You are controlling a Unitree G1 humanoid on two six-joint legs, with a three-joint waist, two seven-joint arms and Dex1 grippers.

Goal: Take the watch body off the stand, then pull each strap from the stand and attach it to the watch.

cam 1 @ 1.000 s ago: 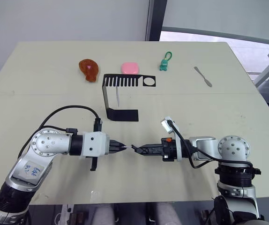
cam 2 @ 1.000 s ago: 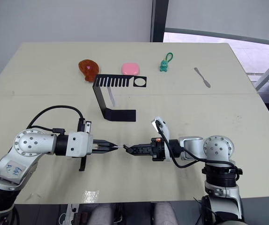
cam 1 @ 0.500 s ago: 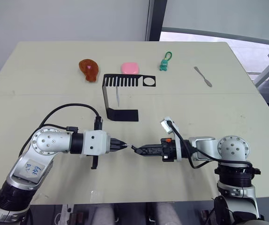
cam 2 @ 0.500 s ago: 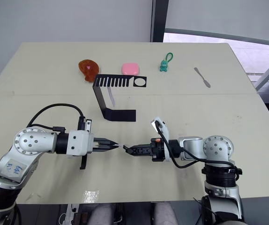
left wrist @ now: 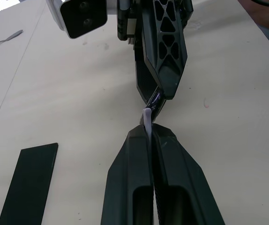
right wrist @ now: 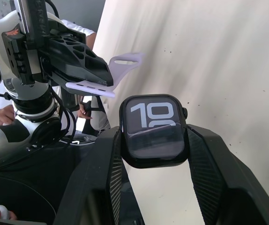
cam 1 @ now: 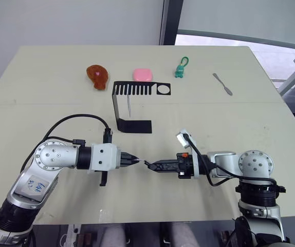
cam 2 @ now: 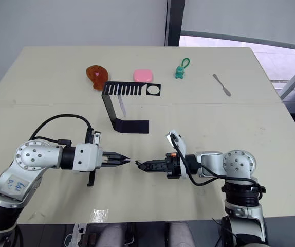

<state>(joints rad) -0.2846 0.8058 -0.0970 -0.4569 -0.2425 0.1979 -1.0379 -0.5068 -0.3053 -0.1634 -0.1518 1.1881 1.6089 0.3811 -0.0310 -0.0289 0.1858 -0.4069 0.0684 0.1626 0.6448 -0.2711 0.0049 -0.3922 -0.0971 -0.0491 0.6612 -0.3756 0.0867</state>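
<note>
Stand (cam 1: 132,105) beyond; spatula (cam 1: 222,84) far off

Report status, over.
Left end effector shut on strap. Right end effector shut on watch body. Second strap on stand. Nothing between.

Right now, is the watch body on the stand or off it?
Off. The right gripper clamps the watch body between its fingers above the table, well apart from the stand.

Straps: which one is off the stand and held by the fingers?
The strap clamped in the left gripper, by the watch body. The other strap hangs on the stand.
</note>
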